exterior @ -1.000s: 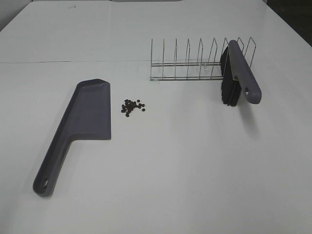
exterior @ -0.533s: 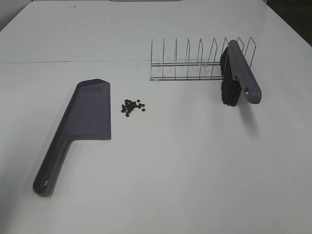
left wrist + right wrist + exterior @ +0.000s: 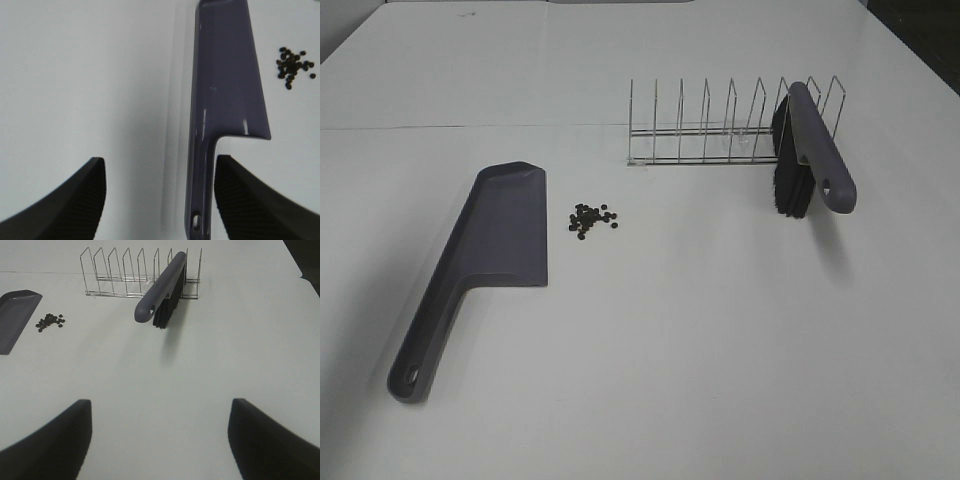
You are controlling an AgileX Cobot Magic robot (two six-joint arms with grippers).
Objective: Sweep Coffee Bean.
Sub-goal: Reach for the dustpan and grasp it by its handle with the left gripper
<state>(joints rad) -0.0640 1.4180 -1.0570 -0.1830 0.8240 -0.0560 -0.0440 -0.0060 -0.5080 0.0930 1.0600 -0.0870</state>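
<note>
Both claws were off the tools, so by my reckoning the job was at its very first step: nothing picked up, nothing swept. My left claw [image 3: 160, 162] hung spread wide and empty above the table [image 3: 700, 330], and the handle of the dustpan [image 3: 225, 75] ran in under the gap between its fingers, closer to one finger than the other, with the flat pan stretching away ahead of it. The coffee beans [image 3: 294, 66] lay in a loose little cluster just beside the pan's long edge, on the side toward my right claw, close to the pan but not touching it. My right claw [image 3: 161, 402] was spread and empty as well, with bare table below it. Well ahead of it the brush [image 3: 160, 287] leaned in the end slots of the wire rack [image 3: 120, 275], bristles down, its looped handle end pointing back toward me. From there the beans sat far across, toward my left claw's side. The next move, I judged, called for my left claw to shift over the handle, drop and pinch it. My right claw had to reach forward for the brush handle and lift it clear of the wires.
</note>
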